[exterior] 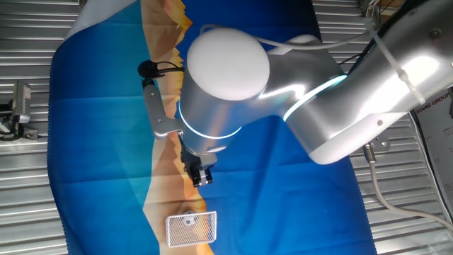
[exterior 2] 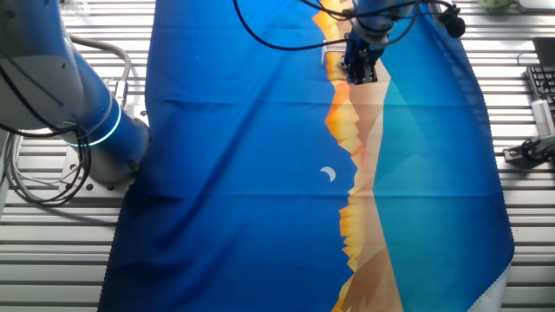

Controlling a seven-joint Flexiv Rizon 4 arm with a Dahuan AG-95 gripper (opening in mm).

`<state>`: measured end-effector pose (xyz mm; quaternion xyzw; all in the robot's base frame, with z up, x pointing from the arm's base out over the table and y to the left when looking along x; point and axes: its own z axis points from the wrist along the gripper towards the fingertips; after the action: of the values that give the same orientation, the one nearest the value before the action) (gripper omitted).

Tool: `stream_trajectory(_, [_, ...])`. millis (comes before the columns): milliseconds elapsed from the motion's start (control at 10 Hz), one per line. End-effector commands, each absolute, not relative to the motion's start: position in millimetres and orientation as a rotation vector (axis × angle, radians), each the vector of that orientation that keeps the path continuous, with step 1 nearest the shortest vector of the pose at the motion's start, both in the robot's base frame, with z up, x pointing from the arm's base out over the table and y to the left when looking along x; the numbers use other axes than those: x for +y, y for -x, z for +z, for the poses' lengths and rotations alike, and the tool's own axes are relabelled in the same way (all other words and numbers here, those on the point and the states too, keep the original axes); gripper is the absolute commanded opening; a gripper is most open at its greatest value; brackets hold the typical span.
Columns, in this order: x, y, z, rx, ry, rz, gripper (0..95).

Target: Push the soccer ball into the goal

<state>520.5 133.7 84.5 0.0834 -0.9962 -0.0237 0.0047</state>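
Note:
The goal (exterior: 191, 228), a small white-framed mesh box, lies on the blue cloth near the bottom edge of one fixed view. A tiny pale round shape with dark specks, the soccer ball (exterior: 188, 221), shows through the mesh inside the goal. My gripper (exterior: 202, 177) points down at the cloth a short way beyond the goal's open side and touches neither. Its dark fingers look pressed together with nothing between them. In the other fixed view the gripper (exterior 2: 360, 71) hangs near the top edge, and the goal and ball are not clearly visible there.
A blue cloth (exterior 2: 234, 156) with an orange mountain print and a small white crescent (exterior 2: 328, 175) covers the table. The arm's large silver body (exterior: 233, 78) blocks much of one view. The robot base (exterior 2: 95, 130) stands at the left, and metal fixtures (exterior: 18, 113) sit off the cloth.

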Motion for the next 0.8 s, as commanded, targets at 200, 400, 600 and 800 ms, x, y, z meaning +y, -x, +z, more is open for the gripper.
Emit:
stream_trajectory(200, [133.3, -524.9, 87.1, -3.122, -0.271, -0.081, 0.0])
stream_trajectory(400, [133.3, -531.7, 90.0, -3.118, -0.262, -0.093, 0.0])
stream_trajectory(600, [133.2, -533.3, 90.9, -3.115, -0.263, -0.095, 0.0])
stream_trajectory(800, [132.9, -532.8, 91.1, -3.112, -0.264, -0.102, 0.0])
